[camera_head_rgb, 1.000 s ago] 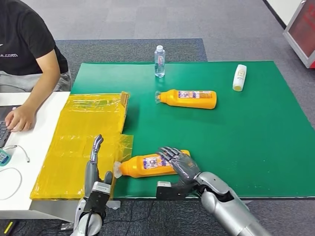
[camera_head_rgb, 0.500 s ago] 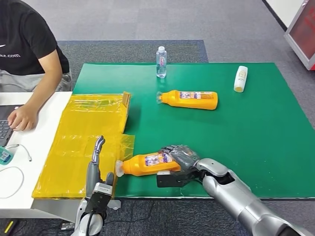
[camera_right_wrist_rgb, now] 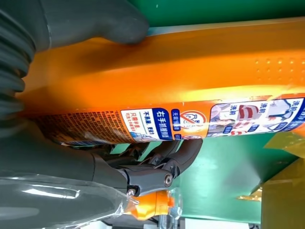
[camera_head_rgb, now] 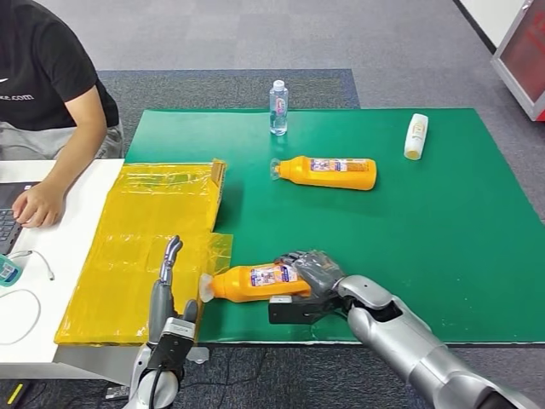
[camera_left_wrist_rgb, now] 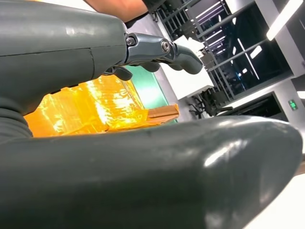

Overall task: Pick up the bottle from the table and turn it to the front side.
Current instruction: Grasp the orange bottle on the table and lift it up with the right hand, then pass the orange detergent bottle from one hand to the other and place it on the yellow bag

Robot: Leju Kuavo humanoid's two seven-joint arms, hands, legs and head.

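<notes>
The fingers (camera_right_wrist_rgb: 172, 160) of the right hand (camera_head_rgb: 316, 274) are curled around the base end of the near orange bottle (camera_head_rgb: 254, 283), which lies on its side at the front edge of the green surface (camera_head_rgb: 450, 239). Its cap points toward the left hand (camera_head_rgb: 169, 294), whose fingers (camera_head_rgb: 169, 254) are apart and straight, holding nothing, above the yellow plastic sheet (camera_head_rgb: 141, 230). Beyond the right fingers lies a second orange bottle (camera_head_rgb: 328, 172).

Orange bottle (camera_head_rgb: 257, 282) on side, near table edge.
</notes>
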